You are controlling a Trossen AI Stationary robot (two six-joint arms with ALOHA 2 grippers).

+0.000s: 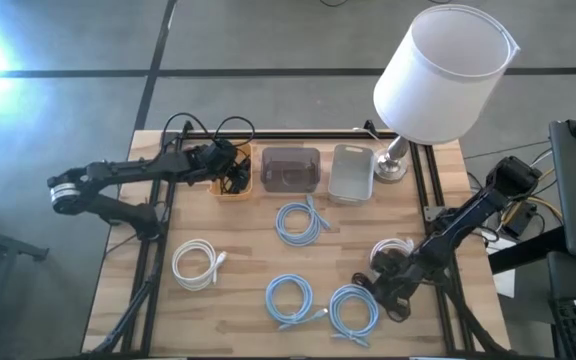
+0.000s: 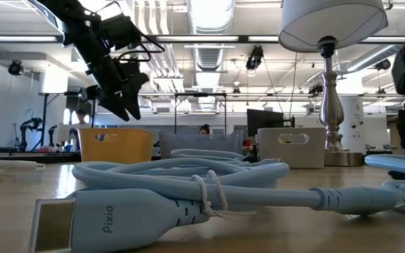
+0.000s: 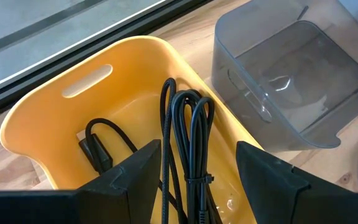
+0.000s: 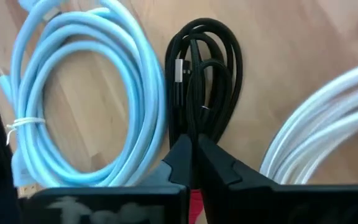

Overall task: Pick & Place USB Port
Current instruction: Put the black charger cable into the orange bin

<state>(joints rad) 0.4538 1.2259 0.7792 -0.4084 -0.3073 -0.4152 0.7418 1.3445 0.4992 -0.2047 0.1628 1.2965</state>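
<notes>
A bundled black USB cable (image 3: 188, 130) lies inside the yellow bin (image 3: 42, 118) at the table's far left. My left gripper (image 3: 197, 168) hovers open just above that bin (image 1: 233, 185), its fingers on either side of the cable without touching it. In the low view the left gripper (image 2: 126, 105) hangs clear above the bin (image 2: 114, 144). A second black cable bundle (image 4: 204, 74) lies on the table near the right front, between a light blue coil (image 4: 73, 93) and a white coil (image 4: 328, 118). My right gripper (image 4: 194, 149) is low over it (image 1: 396, 290) and shut. My right gripper pinches the black bundle near its middle, between its two shut fingers. They come in slanting down, along the bundle's length. The bundle lies flat on the table.
A dark grey bin (image 1: 290, 168) and a light grey bin (image 1: 351, 172) stand right of the yellow one, then a lamp (image 1: 438, 75) at the far right corner. Light blue coils (image 1: 300, 222), (image 1: 290, 300), (image 1: 353, 310) and a white coil (image 1: 196, 265) lie on the table.
</notes>
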